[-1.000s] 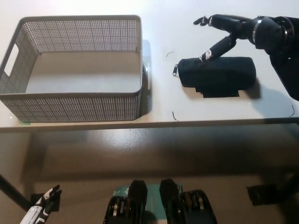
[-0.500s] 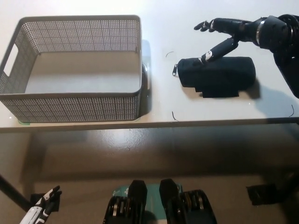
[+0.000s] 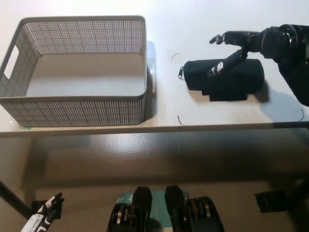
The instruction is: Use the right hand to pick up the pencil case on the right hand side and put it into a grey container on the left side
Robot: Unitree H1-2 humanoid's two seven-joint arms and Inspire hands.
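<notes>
Plainly unlabelled, the pencil case lies on the surface; the right hand, fingers spread, is above it, grasping nothing.

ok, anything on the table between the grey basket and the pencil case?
In the head view, nothing stands between the grey basket and the pencil case: only bare table with a few thin dark marks.

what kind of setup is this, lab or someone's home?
Probably a lab test bench: a bare white table holding only a grey basket and a black pencil case, with thin curved marks drawn around the case's spot.
</notes>
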